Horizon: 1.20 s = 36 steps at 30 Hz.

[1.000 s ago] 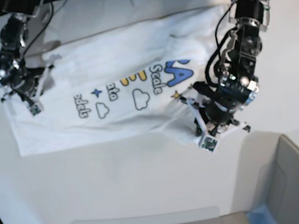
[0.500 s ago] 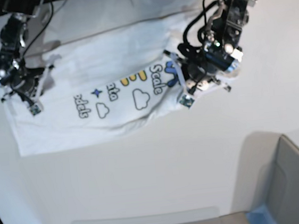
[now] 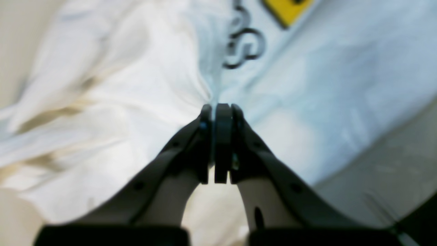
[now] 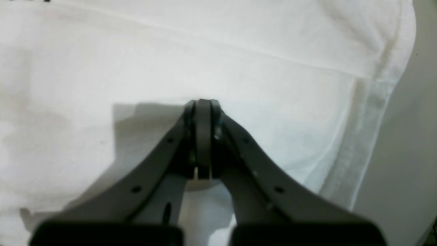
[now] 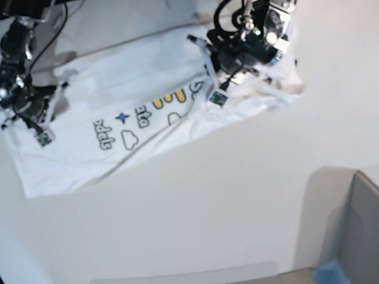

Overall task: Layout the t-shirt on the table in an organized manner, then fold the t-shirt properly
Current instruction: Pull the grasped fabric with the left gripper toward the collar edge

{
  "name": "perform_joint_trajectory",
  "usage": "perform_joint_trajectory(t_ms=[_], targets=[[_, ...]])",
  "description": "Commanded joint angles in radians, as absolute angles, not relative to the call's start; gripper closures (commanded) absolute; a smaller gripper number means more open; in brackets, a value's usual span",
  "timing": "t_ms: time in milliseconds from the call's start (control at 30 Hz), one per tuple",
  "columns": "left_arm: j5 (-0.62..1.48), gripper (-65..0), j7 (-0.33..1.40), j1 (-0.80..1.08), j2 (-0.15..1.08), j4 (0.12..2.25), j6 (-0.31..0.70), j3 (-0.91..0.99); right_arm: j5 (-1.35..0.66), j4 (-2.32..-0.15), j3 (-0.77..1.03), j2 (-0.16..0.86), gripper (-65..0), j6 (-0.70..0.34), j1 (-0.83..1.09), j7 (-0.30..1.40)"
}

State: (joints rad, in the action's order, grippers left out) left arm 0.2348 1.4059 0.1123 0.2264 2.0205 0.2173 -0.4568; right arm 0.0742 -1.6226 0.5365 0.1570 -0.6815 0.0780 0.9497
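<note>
The white t-shirt (image 5: 122,78) lies on the white table (image 5: 182,204) with its blue-yellow lettering and clouds (image 5: 123,125) facing up. My left gripper (image 5: 214,88) is shut on a fold of the shirt's right side and holds it over the printed middle. The left wrist view shows the gripper (image 3: 218,109) pinching bunched cloth (image 3: 129,75) near a yellow letter (image 3: 286,10). My right gripper (image 5: 35,127) is shut at the shirt's left edge. In the right wrist view its tips (image 4: 202,101) meet flat cloth (image 4: 239,51) near the hem.
A grey open-topped bin (image 5: 372,231) stands at the front right. Bare table shows along the right of the right wrist view (image 4: 409,136) and the lower right of the left wrist view (image 3: 392,153).
My left gripper has carried the shirt's right side up and to the left, folding it over the lettering. The right gripper has stayed in place.
</note>
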Motion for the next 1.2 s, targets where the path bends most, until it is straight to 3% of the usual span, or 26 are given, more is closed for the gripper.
perform_joint_trajectory(t_ms=[0,733,1167], targets=[[0.237,0.0,1.396,0.108,0.219,2.04,0.217,-0.455,0.099,-1.606,0.536,0.16,0.0,-0.698,0.079,0.992],[0.237,0.0,1.396,0.041,0.087,2.048,0.216,-0.455,0.099,-1.566,0.536,0.163,0.0,-0.698,0.071,0.989],[0.236,0.0,1.396,0.208,0.091,2.046,0.217,-0.458,0.097,-1.555,0.536,0.166,0.0,-0.698,0.051,0.99]])
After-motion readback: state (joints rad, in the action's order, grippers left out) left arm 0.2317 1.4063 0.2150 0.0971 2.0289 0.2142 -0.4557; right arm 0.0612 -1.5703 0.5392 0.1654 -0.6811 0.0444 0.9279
